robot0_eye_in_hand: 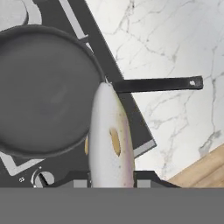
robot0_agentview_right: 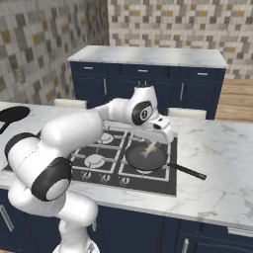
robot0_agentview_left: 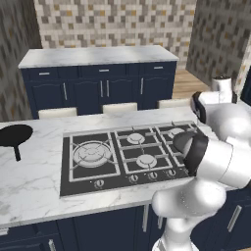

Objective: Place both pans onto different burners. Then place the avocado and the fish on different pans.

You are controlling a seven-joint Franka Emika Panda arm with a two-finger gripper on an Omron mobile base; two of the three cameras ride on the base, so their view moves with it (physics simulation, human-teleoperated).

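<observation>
Right, fish (robot0_eye_in_hand: 109, 140) goes into the pan (robot0_agentview_right: 146, 155) on the near-right burner: centre it over the pan floor, lower, then release so it doesn't catch the rim. Gripper (robot0_agentview_right: 152, 147) narrowly pinched on the fish, hovering over that pan. Second pan (robot0_agentview_left: 14, 135) sits far left on the counter (robot0_agentview_left: 34, 181), off the cooktop (robot0_agentview_left: 88, 179)

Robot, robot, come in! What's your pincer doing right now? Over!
Pincer shut on fish, hovering above pan on cooktop. Second pan on counter, off the burners. Nothing in the way.
</observation>
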